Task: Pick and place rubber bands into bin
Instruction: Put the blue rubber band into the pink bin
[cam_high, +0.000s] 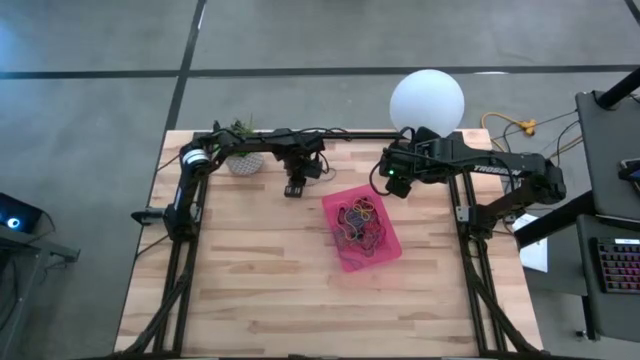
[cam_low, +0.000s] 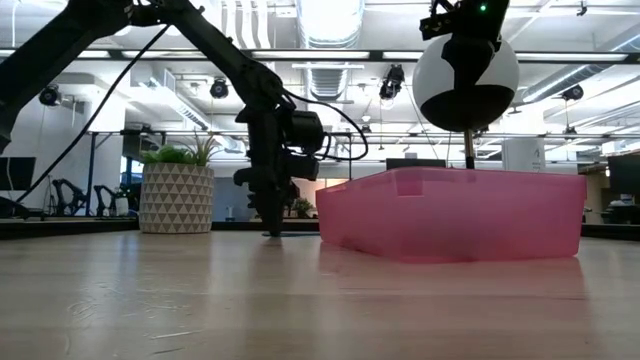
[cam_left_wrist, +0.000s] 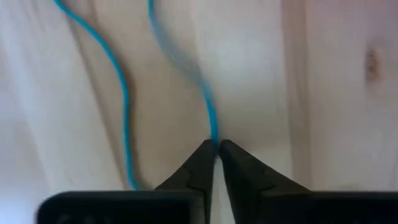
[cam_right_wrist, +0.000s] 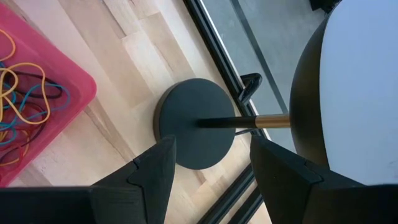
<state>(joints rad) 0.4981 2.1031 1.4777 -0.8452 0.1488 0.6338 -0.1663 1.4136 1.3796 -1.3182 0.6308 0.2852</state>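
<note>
The left gripper (cam_high: 294, 189) points straight down at the wooden table (cam_high: 250, 280), near the back edge and just left of the bin (cam_high: 385, 250). In the left wrist view its fingertips (cam_left_wrist: 205, 155) are pinched together on a thin blue rubber band (cam_left_wrist: 121, 93) that lies on the wood; the band's two strands run away from the tips, so the loop's long axis lies along the line of the fingers. From the low view the tips reach down to the table surface.

The pink bin sits near the middle of the table, turned at a slant, with its long axis running from the back left toward the front right. Inside lies a tangled heap of rubber bands (cam_high: 360, 218) in yellow, blue, red and dark colours.

The right gripper (cam_high: 398, 182) hovers beyond the bin's back right corner with its jaws wide apart and nothing between them. Its wrist view looks down on the round black base (cam_right_wrist: 196, 132) of a lamp with a white globe (cam_high: 427, 100).

A white pot with a plant (cam_high: 243, 158) stands at the back left.
</note>
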